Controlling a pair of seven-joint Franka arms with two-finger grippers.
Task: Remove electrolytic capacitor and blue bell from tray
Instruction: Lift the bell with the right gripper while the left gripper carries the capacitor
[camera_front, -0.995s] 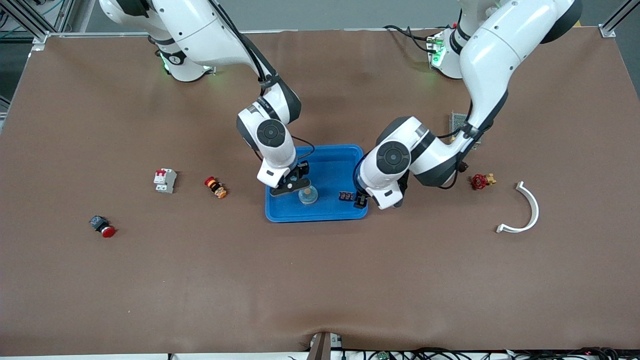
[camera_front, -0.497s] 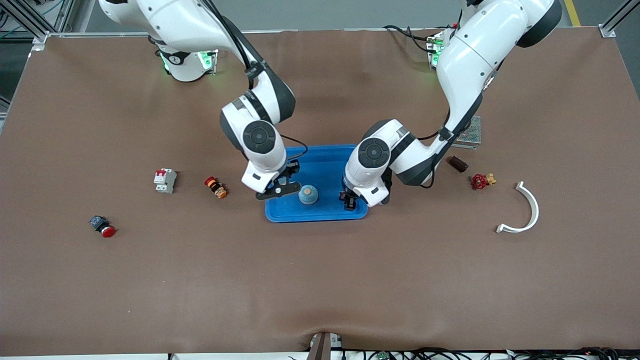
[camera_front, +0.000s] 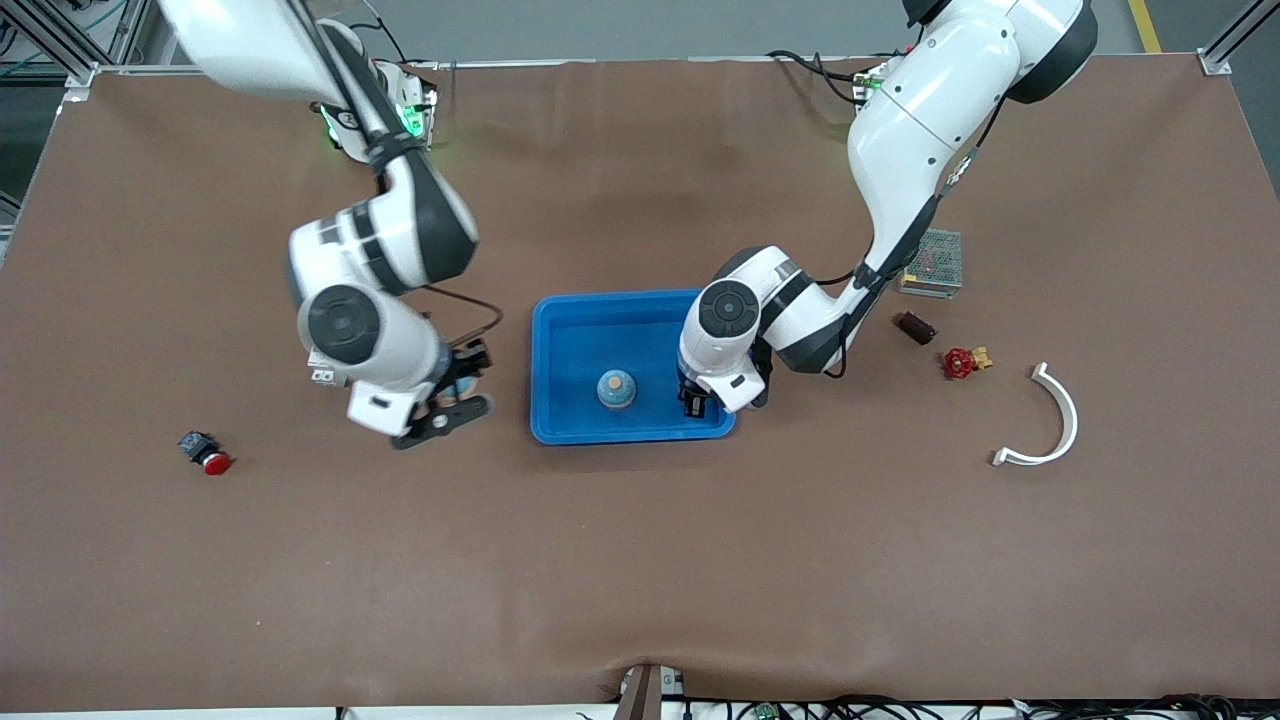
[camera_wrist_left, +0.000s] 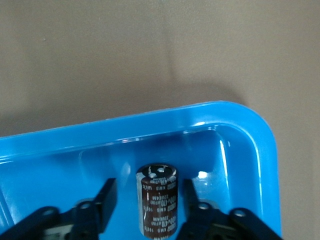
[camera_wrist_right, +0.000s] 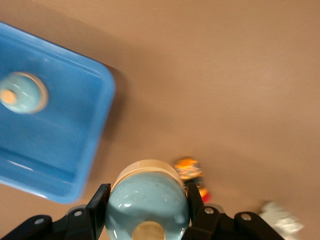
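At the tray (camera_front: 560, 434) corner, the capacitor pick-up is the step in hand.
The left gripper (camera_front: 700, 402) is low in the tray, its fingers spread on each side of the lying electrolytic capacitor (camera_wrist_left: 157, 200) with small gaps. I judge it must pinch, then lift straight, because the rim is just beside. The right gripper (camera_front: 440, 405) pinches a blue bell (camera_wrist_right: 147, 200) over open table toward the right arm's end. A second bell (camera_front: 616, 389) sits in the tray.

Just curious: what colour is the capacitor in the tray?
Dark brown with a black end; the capacitor shows best in the left wrist view.
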